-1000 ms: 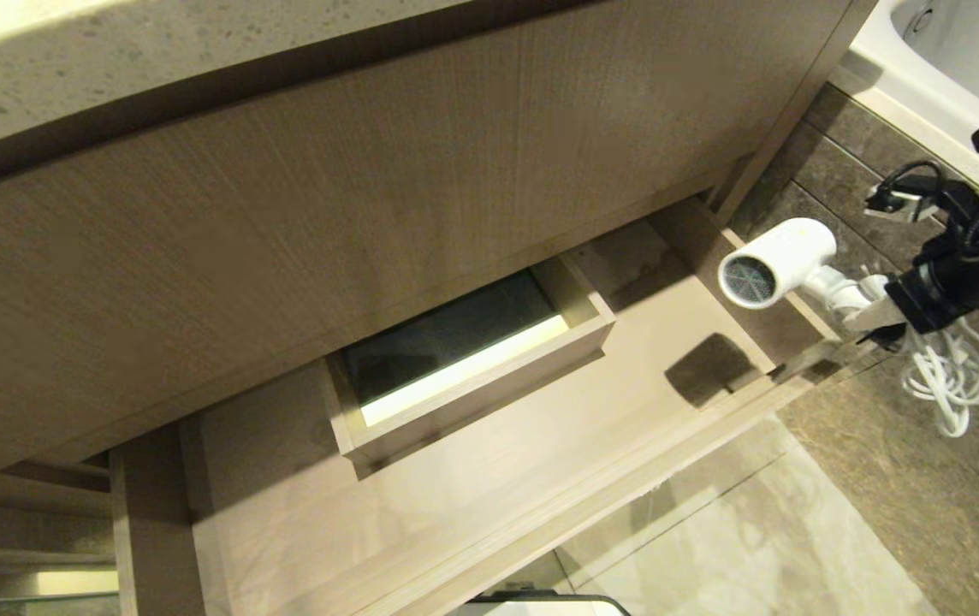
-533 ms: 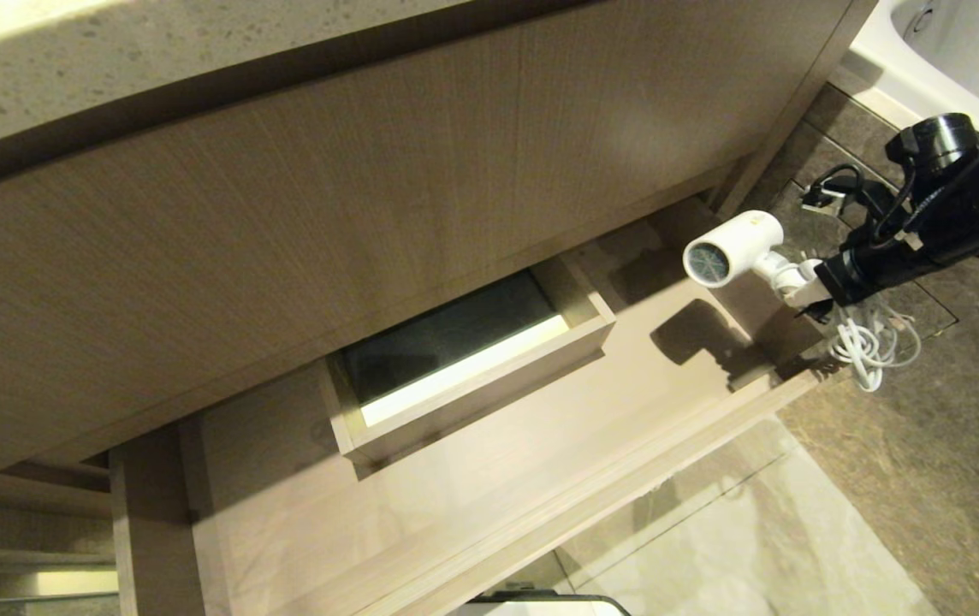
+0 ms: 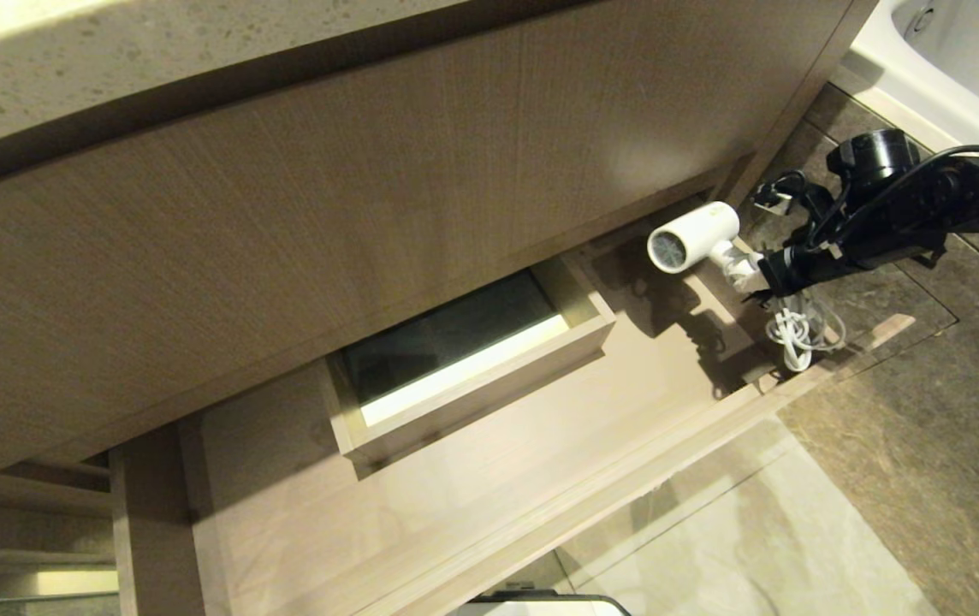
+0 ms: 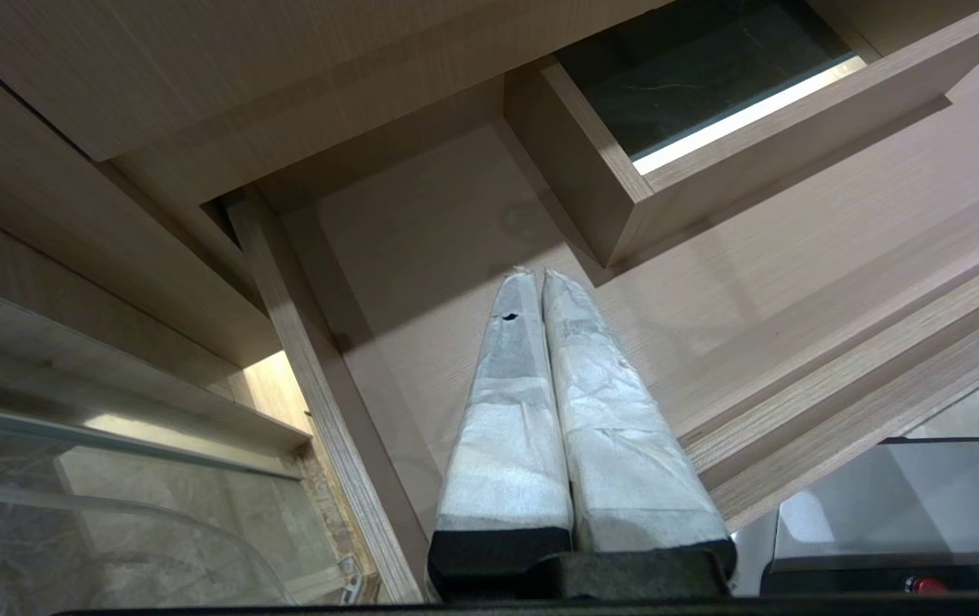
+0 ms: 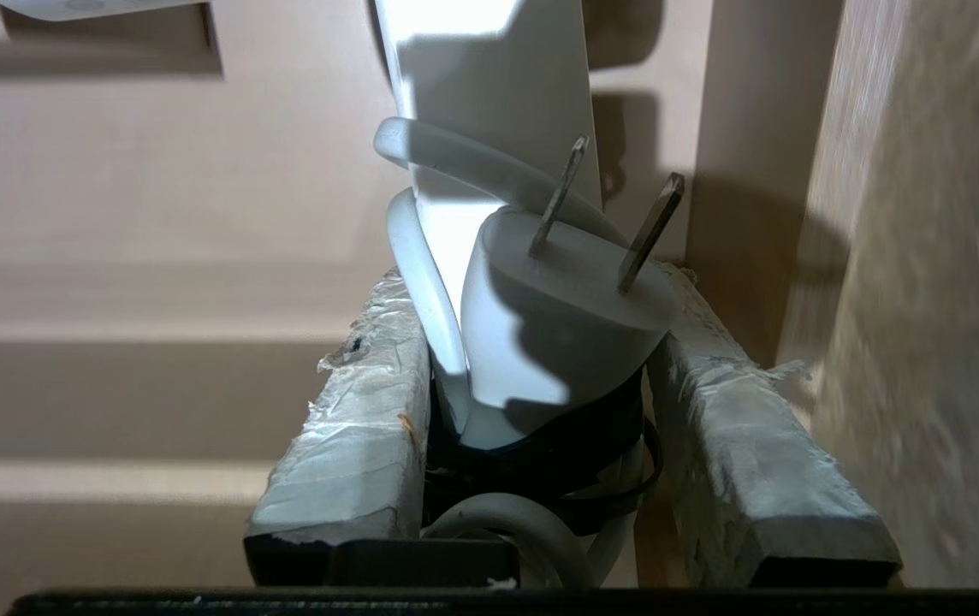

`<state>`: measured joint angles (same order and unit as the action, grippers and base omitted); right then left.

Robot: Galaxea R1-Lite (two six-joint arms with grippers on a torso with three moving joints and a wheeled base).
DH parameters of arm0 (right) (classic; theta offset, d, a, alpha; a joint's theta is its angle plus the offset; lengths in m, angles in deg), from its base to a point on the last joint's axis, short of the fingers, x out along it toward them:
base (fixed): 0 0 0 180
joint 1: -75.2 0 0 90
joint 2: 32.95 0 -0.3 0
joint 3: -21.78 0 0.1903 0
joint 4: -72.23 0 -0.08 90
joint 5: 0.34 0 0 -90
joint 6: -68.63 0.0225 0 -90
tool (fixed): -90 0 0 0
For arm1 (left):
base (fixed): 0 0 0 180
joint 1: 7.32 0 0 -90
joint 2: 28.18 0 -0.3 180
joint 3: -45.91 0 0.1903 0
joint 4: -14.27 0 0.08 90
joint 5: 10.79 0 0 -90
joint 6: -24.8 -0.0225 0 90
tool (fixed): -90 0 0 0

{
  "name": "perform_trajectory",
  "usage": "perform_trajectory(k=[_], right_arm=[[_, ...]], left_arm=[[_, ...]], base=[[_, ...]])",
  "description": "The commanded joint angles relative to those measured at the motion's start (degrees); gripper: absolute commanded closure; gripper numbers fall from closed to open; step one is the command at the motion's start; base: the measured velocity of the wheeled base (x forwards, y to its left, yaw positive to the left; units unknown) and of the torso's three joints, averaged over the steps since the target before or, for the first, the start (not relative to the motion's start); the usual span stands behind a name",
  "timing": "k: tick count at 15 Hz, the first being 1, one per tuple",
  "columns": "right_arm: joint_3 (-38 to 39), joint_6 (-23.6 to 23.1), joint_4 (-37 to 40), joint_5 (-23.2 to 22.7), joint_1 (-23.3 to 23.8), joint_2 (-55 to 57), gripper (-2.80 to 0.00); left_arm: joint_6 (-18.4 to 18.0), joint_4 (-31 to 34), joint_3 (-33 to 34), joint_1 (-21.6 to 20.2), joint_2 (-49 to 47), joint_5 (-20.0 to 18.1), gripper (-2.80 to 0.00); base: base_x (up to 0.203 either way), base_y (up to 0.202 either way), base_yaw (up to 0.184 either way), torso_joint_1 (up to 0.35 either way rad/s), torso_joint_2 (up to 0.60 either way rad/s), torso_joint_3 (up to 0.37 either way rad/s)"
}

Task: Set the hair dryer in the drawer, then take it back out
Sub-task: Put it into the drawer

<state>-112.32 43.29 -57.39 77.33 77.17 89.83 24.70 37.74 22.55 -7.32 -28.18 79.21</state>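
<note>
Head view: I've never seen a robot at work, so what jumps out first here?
The white plastic hair dryer with its dark mesh grille stands out, held by its handle in the right gripper above the right end of the open light-brown wooden drawer. Its white cord dangles in loops below. The wrist view shows the two-pronged plug wedged between the padded fingers.

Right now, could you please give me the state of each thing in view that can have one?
drawer: pulled open, nothing lying on its floor.
hair dryer: held by its handle over the drawer's right end, barrel level, cord hanging.
plug: unplugged, wedged between the right pincer's pads.
right pincer: shut on the hair dryer.
left pincer: shut, empty, over the drawer's left part.
</note>
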Motion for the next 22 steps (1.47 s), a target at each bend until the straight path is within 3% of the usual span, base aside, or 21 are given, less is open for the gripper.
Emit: perform_trajectory(k=[1,5,12,22], right_arm=[[0.0,-0.2,-1.0,-0.1,-0.6,1.2,0.00],[0.1,-0.1,-7.0,0.0,-0.6,3.7,0.00],[0.0,-0.1,-10.4,0.0,-0.3,8.5,0.00],[0.0,-0.2,-25.6,0.2,-0.4,15.6,0.00]], left_arm=[[0.0,0.0,0.0,0.0,0.1,0.0,0.00],[0.0,0.0,0.0,0.0,0.1,0.0,0.00],[0.0,0.0,0.0,0.0,0.1,0.0,0.00],[0.0,0.0,0.0,0.0,0.0,0.0,0.00]], base=[[0.000,0.000,0.000,0.000,0.00,0.000],[0.000,0.000,0.000,0.000,0.00,0.000],[0.000,0.000,0.000,0.000,0.00,0.000],[0.000,0.000,0.000,0.000,0.00,0.000]])
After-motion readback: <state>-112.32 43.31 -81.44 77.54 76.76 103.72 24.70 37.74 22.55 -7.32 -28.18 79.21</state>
